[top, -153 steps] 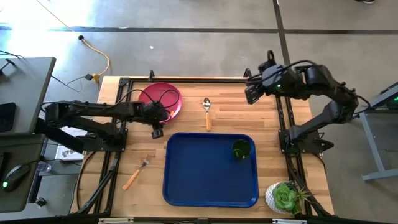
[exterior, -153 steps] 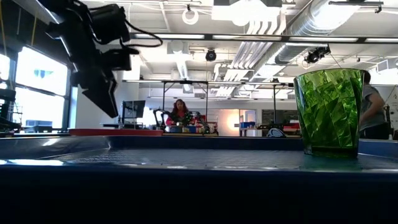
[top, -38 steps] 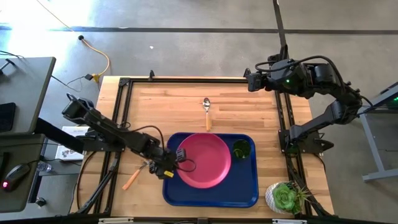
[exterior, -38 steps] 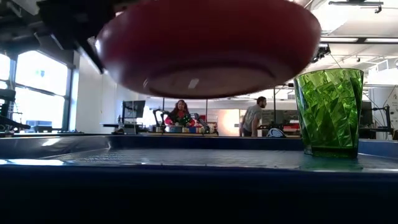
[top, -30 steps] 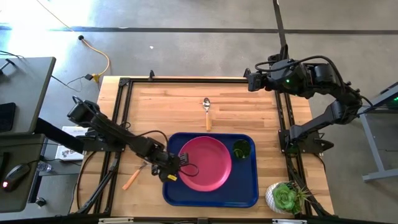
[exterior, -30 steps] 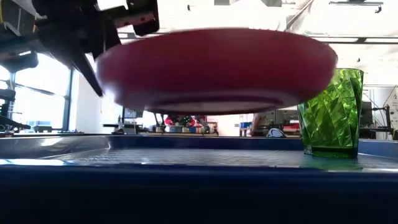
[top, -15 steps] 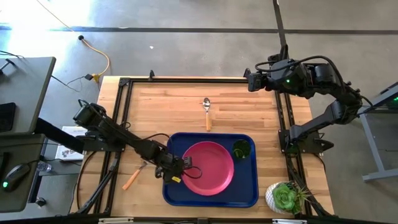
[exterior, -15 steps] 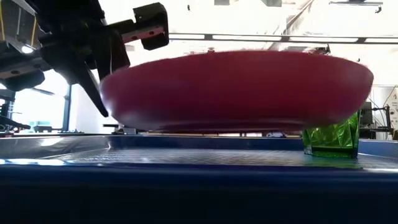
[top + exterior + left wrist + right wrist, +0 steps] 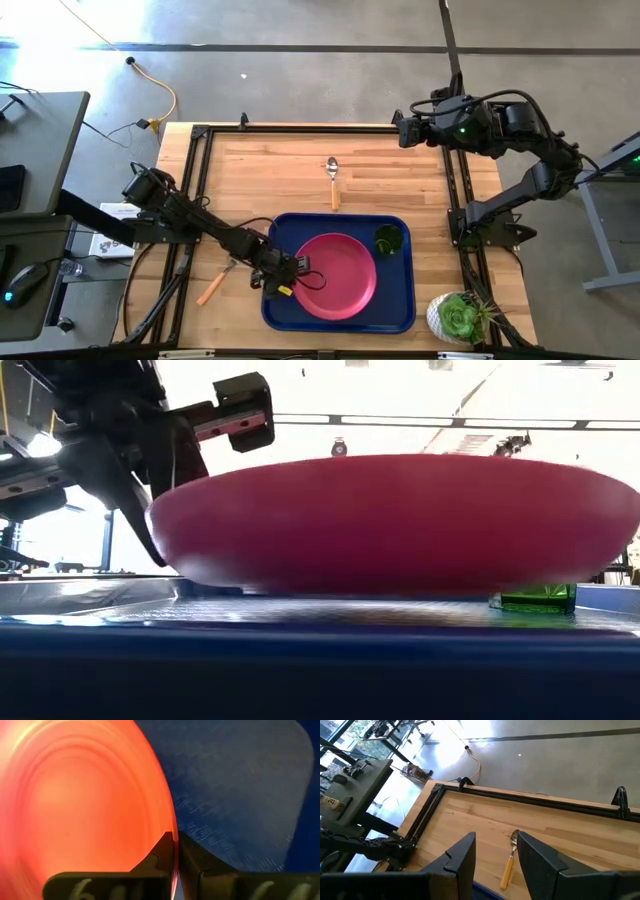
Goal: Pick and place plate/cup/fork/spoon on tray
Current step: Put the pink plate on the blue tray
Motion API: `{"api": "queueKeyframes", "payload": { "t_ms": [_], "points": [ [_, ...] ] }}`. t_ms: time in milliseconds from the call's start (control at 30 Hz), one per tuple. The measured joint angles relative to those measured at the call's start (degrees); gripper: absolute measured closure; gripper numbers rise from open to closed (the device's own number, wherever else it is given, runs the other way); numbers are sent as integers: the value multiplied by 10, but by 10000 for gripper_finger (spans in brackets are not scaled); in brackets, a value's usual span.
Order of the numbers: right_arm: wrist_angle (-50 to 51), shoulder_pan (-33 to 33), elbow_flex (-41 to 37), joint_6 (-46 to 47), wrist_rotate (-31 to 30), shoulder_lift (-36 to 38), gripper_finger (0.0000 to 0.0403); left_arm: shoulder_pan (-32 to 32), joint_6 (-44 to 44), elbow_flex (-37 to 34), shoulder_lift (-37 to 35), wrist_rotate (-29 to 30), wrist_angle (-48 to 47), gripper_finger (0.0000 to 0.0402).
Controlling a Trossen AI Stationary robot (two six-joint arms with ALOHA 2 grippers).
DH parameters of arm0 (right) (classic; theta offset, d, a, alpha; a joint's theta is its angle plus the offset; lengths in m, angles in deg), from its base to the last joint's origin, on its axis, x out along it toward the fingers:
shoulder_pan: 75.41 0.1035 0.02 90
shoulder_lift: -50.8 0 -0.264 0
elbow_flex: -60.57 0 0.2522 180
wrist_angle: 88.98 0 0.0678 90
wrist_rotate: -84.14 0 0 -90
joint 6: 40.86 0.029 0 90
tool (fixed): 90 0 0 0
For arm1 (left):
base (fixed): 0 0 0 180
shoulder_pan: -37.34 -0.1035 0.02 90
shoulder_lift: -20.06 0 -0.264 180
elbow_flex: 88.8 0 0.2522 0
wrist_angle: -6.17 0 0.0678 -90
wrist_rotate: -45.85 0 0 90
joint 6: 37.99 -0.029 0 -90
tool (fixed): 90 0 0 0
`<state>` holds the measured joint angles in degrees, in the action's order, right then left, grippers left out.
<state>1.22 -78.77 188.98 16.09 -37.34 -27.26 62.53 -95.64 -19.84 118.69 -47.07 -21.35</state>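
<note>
While left end effector [image 9: 287, 283] pinches the plate [image 9: 334, 275] rim just above tray [image 9: 395, 318] near its left edge, right end effector [image 9: 496, 854] waits spread at worktop's far-right corner.

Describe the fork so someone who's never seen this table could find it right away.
Start at the big dark blue tray on the wooden table. The fork lies on bare wood just off the tray's left edge, beside the left arm. Its orange handle ends in tines, unlike the round-bowled spoon beyond the tray's far edge.
</note>
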Motion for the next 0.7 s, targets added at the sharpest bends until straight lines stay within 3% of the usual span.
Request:
{"api": "queueKeyframes", "payload": {
  "t_ms": [700],
  "points": [
    [-4,0,0,-3,2,0,267,0,-16,0,29,30,11,393]
  ]
}}
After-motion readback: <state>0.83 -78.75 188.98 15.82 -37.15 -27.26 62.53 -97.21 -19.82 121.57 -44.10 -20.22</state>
